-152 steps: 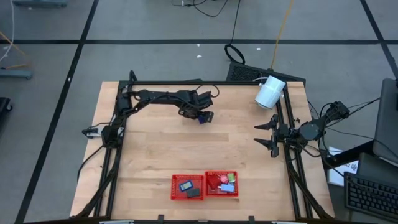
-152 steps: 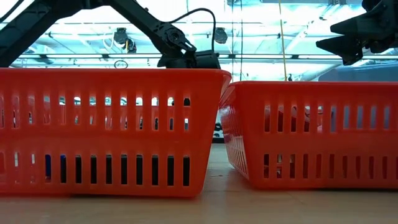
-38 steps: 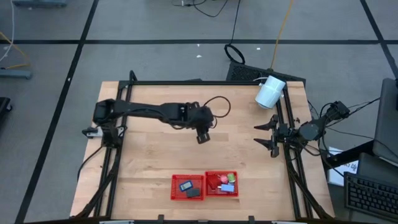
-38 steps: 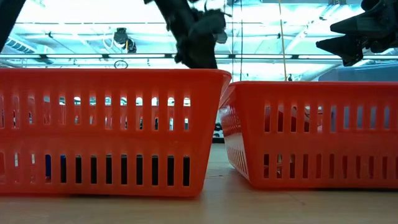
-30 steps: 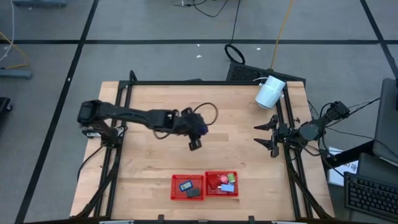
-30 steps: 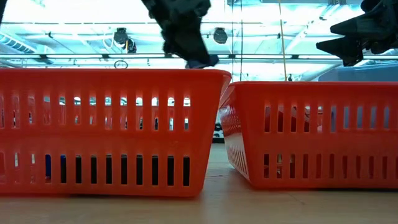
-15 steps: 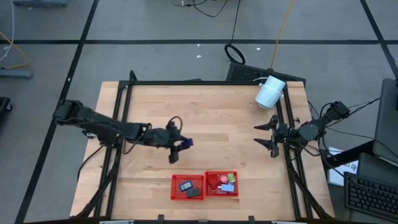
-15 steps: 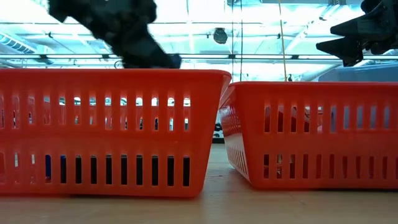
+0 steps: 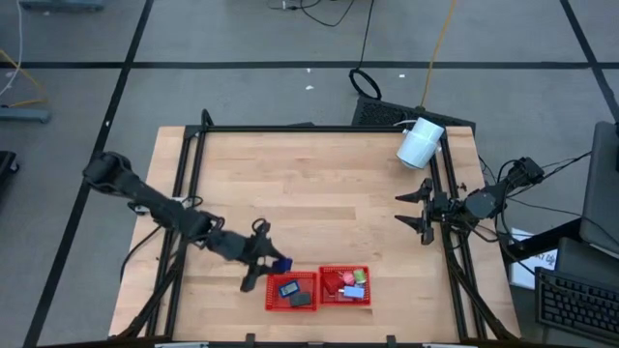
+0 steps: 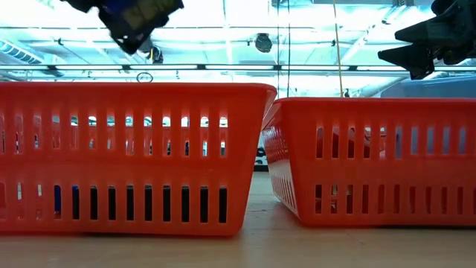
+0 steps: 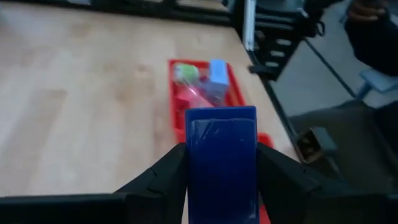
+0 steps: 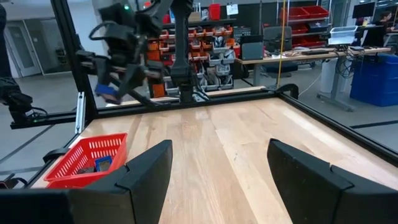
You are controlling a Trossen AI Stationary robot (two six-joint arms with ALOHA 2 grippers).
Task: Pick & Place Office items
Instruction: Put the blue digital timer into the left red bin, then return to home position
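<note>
The left gripper (image 9: 269,268) is high over the front part of the table (image 9: 358,213), just at the ten o'clock corner of the left red tray (image 9: 272,280). Its two fingers are clamped on a dark blue block (image 11: 222,162), which fills the space between them in the left wrist view; in the high view the block (image 9: 281,263) shows as a small blue spot at the gripper's tip, just above the tray's far rim. In the low view the gripper with the blue piece (image 10: 128,16) hangs above the left tray's (image 10: 134,93) rim, not inside it.

The left tray holds already two pieces: a blue one (image 9: 288,287) and a black one (image 9: 302,300) at about five o'clock from it. The right red tray (image 9: 367,300) stands touching the left one, at three o'clock of it. It holds a red piece (image 9: 334,283), a green piece (image 9: 361,275) and a light blue piece (image 9: 352,291) close together.

The right gripper (image 9: 411,210) waits at the table's right edge, at about three o'clock from the table's centre, well apart from the trays, with its fingers spread wide and nothing between them. A white cylinder (image 9: 420,143) lies at the far right corner, at twelve o'clock from this gripper.
</note>
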